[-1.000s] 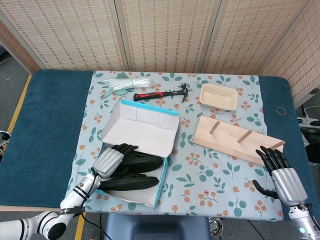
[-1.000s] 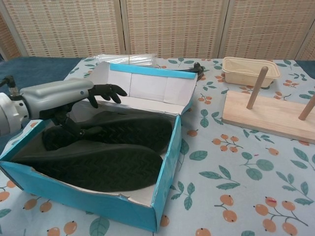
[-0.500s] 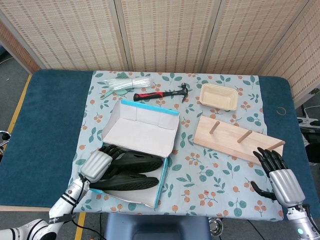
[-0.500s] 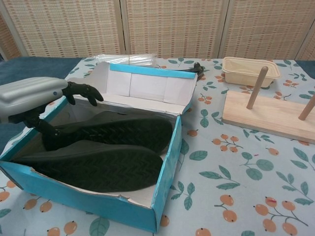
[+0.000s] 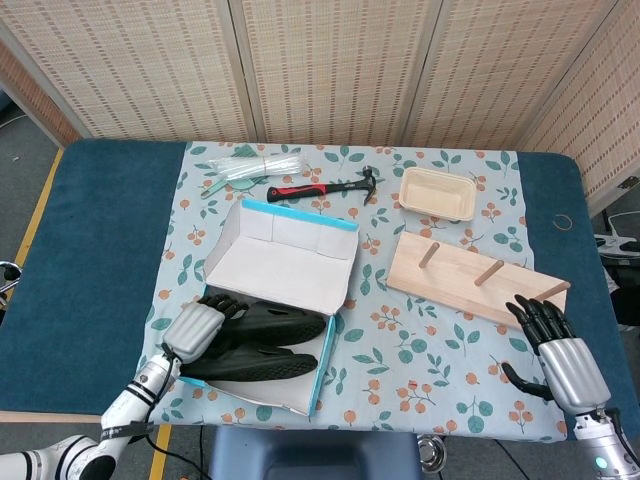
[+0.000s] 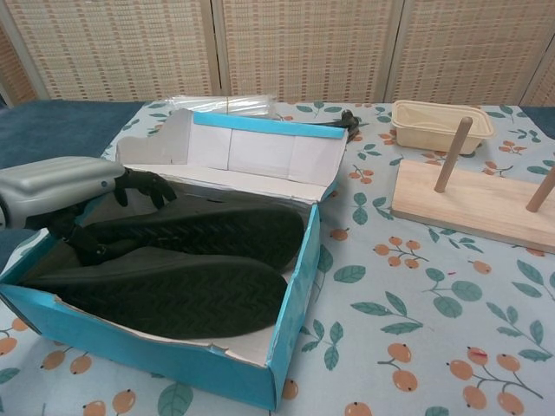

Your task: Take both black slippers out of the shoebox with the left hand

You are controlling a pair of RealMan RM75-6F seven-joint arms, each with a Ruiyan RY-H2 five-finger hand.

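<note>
No readable writing | left robot hand reaches around slipper at shoebox left wall | right robot hand spread, holding nothing

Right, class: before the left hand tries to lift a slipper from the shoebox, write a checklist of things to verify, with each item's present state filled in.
1. Both black slippers in the shoebox, on their sides: ok.
2. Lid flap folded back, box top open: ok.
3. Left hand at the box's left end, by the slippers: ok.
4. Left hand's grip on a slipper: cannot tell; its fingers curl over the far slipper's end, but closure is hidden.
5. Right hand away from the box, fingers apart, holding nothing: ok.
6. Bare tablecloth right of the box for setting slippers down: ok.
</note>
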